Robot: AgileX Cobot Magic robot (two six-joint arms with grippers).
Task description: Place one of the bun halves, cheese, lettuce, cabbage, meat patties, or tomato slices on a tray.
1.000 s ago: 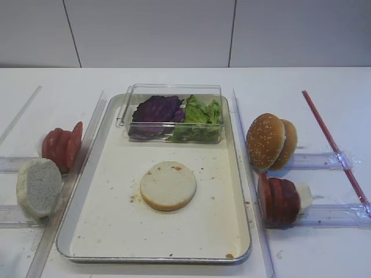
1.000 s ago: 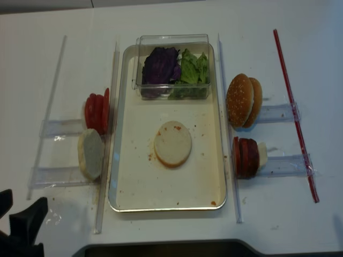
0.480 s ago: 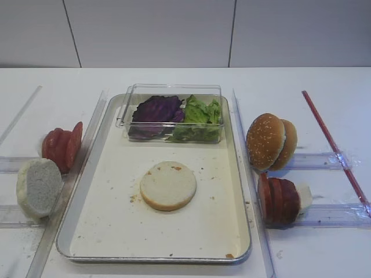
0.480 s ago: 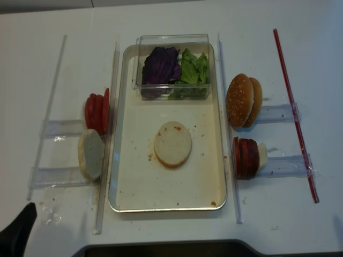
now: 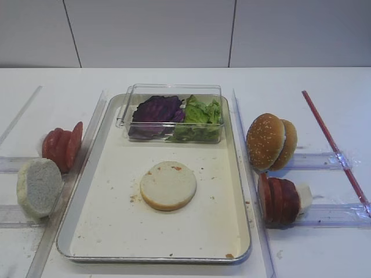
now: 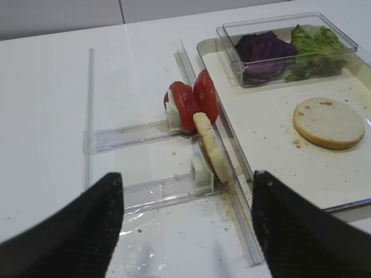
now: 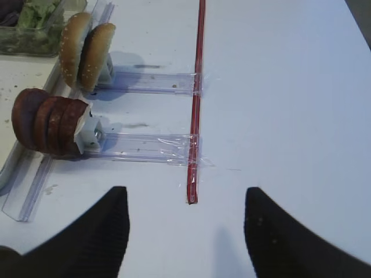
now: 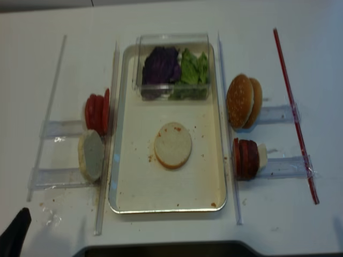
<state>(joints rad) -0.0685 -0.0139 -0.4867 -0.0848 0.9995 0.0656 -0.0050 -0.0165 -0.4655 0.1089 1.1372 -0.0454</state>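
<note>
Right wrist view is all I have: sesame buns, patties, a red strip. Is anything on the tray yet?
Observer: Yes. One pale bun half lies flat, cut face up, mid-tray, apart from the clear box.
Operator: Where are the tomato slices?
Observer: The tomato slices stand in a row left of the tray, behind a rougher bun half on edge.
Operator: And the left gripper?
Observer: The left gripper is open and holds nothing, near the table's front left.

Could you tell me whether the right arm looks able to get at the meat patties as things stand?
Probably yes: the right gripper is open, and the meat patties stand upright ahead to its left with nothing between.
</note>
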